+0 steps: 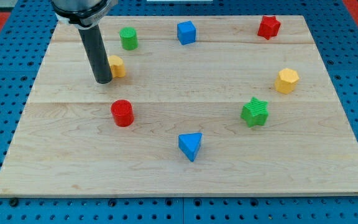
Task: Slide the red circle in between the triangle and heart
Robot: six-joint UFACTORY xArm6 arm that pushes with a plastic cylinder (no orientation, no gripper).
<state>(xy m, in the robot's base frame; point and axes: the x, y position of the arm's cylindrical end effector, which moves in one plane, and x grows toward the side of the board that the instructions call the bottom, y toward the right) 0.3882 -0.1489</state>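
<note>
Closest to me, near the view's bottom edge of the wooden desk (303,168), sits the blue triangle (190,145), well below the end effector and off toward the view's right of it. A little farther back lies the red circle (122,112), a short upright cylinder, just below the end effector and slightly to the view's right, clearly apart from it with bare wood between. Over on the view's right, far from the end effector, the green star (255,111) stands at about the same depth as the red circle, and the yellow hexagon (286,81) is just beyond it. The end effector is nothing but a straight dark rod with no jaws to open or shut, so it grips nothing; my tip (103,81) rests on the desk at the view's left. Right beside it, on its right, is a yellow block (116,66), partly hidden by the rod; I cannot tell its shape for certain, nor whether the two touch. Farther back, above the tip and a bit to the right, stands the green cylinder (128,38). The blue cube (186,32) is farther right along the far edge, and the red star (268,27) lies well away near the view's top right corner.
</note>
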